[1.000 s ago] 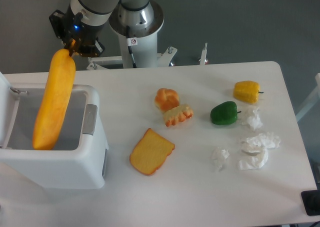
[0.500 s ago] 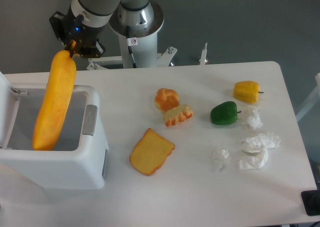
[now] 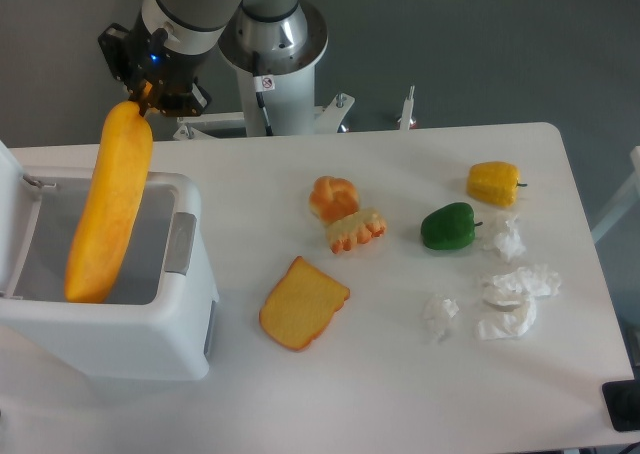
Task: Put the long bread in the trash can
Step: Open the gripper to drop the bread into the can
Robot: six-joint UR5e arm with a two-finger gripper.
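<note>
The long bread [image 3: 110,204] is a smooth orange-yellow loaf hanging nearly upright over the open mouth of the trash can [image 3: 120,329]. Its lower end reaches down to about the can's opening. My gripper [image 3: 143,96] is shut on the loaf's top end, just behind the can's back rim. The trash can is a white boxy bin at the table's left, with a grey latch panel [image 3: 180,242] on its right side and its lid [image 3: 8,189] swung open at the left.
On the table lie a toast slice [image 3: 303,303], a small bread roll [image 3: 333,196], a ridged pastry [image 3: 356,230], a green pepper [image 3: 448,225], a yellow pepper [image 3: 494,182] and several crumpled white papers [image 3: 510,299]. The robot base [image 3: 273,54] stands behind.
The loaf and gripper have barely moved; the trash can looks shifted slightly right and down in the frame.
</note>
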